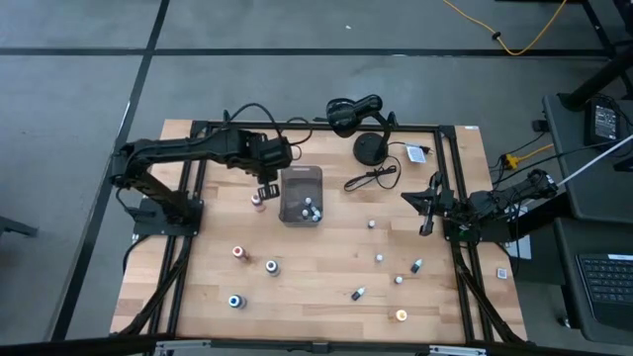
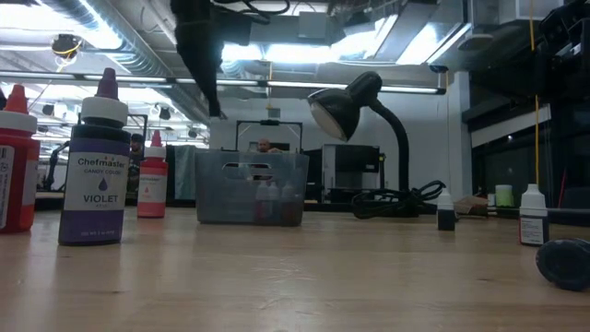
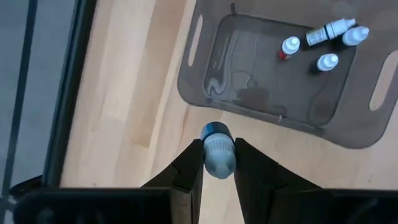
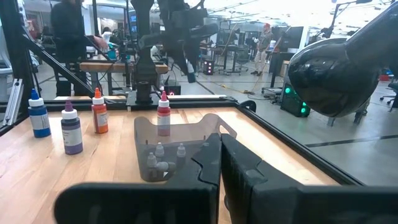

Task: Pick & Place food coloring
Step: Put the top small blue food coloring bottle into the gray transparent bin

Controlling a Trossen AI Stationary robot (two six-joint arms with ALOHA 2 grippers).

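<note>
My left gripper [image 1: 265, 186] hovers just left of the gray tray [image 1: 300, 174]. It is shut on a small food coloring bottle with a blue and white top [image 3: 219, 155]. Four bottles [image 3: 328, 61] lie in the tray's near end. A red bottle with a pink cap [image 1: 258, 201] stands on the table beside the tray, below my left gripper. Several more tiny bottles stand or lie across the near half of the table, such as a blue one [image 1: 235, 302] and an orange one [image 1: 402, 315]. My right gripper [image 1: 427, 203] is shut and empty near the table's right edge. My left gripper pinches the blue and white bottle by its two opposite sides [image 3: 208, 158] between its two fingertips. The fingers [image 3: 189, 165] come from above, pointing down. The bottle sits upright between them, above the bare wood beside the tray's left wall.
A black desk lamp [image 1: 351, 111] with a round base [image 1: 369, 148] and a cable stands at the far edge, behind the tray. A violet bottle [image 2: 95, 175] and a red one [image 2: 14, 166] stand close to the low camera. Open wood lies in the middle of the table.
</note>
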